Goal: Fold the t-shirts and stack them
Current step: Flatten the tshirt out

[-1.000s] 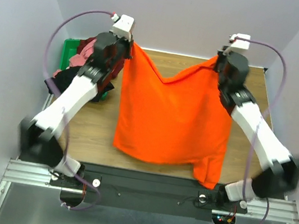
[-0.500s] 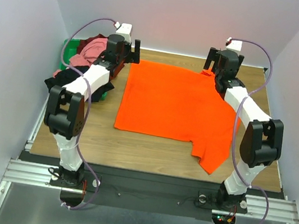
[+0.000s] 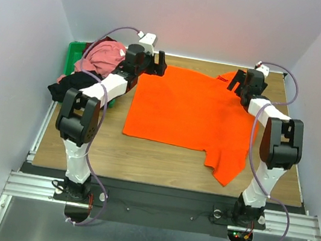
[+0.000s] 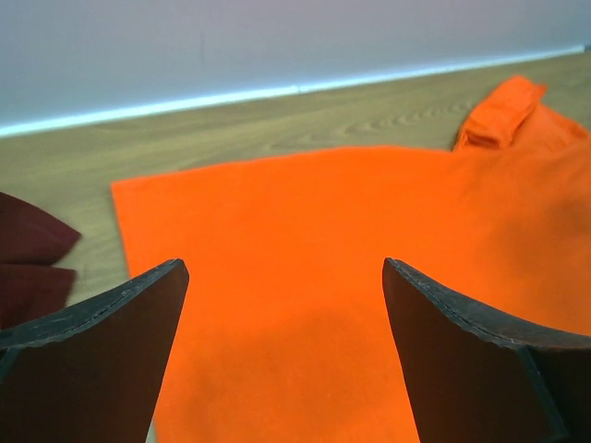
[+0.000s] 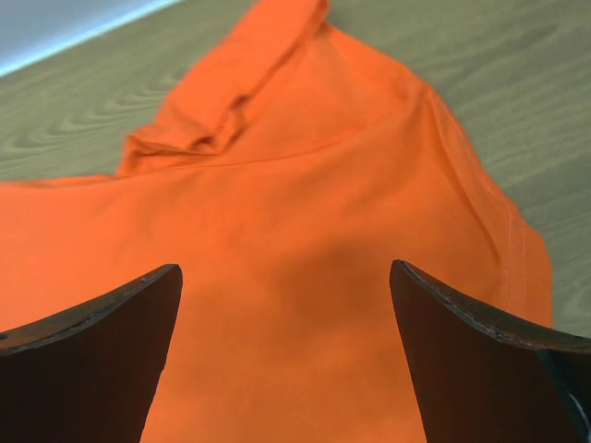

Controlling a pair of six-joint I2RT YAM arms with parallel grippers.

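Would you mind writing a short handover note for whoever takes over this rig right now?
Both empty: left gripper open at the far left edge of the orange t-shirt; right gripper open at its far right corner, where one sleeve is bunched.
The orange t-shirt lies spread on the table, unfolded. The pink shirt and black shirt are heaped at the green bin, far left.
Done: one shirt laid out. Left: smooth the sleeve, fold, then fold and stack the rest.
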